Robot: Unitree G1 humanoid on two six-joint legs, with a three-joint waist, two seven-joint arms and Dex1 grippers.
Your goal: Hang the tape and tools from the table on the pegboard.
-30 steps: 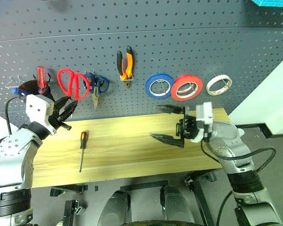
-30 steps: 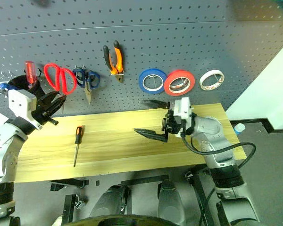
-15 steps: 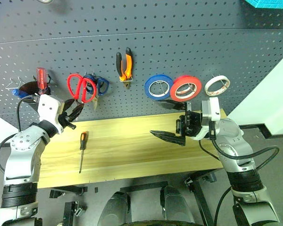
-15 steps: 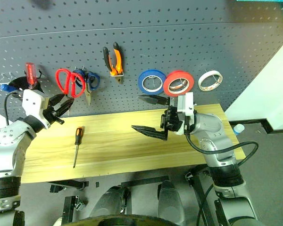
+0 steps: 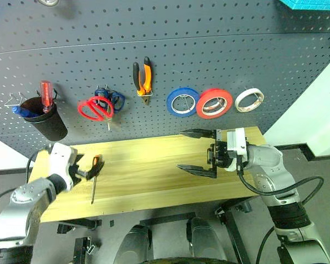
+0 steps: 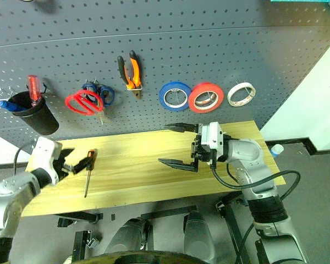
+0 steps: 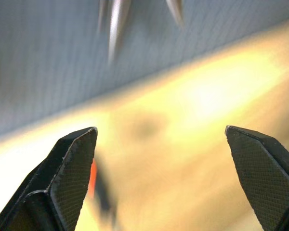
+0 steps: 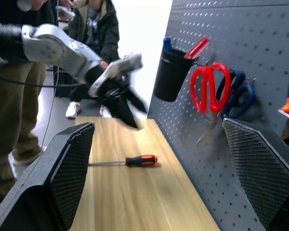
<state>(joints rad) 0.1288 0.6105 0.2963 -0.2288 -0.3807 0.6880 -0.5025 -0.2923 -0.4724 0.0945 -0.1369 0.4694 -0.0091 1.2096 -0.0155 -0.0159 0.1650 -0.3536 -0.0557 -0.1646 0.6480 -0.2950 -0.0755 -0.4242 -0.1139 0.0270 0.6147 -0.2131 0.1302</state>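
Hanging now: red scissors (image 5: 95, 108) on pegboard (image 5: 220, 49); left pincer (image 5: 86, 168) lower, open.

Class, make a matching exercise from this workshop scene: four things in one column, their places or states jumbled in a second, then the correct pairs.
Things
1. Slim screwdriver with orange-black handle
2. Red-handled scissors
3. Red-handled screwdriver
4. Left gripper

Places or states
A. Standing in the black cup
B. Open, well above the screwdriver handle
C. Lying on the light wooden table
D. Hanging on the dark grey pegboard

Pairs: 1-C, 2-D, 3-A, 4-B
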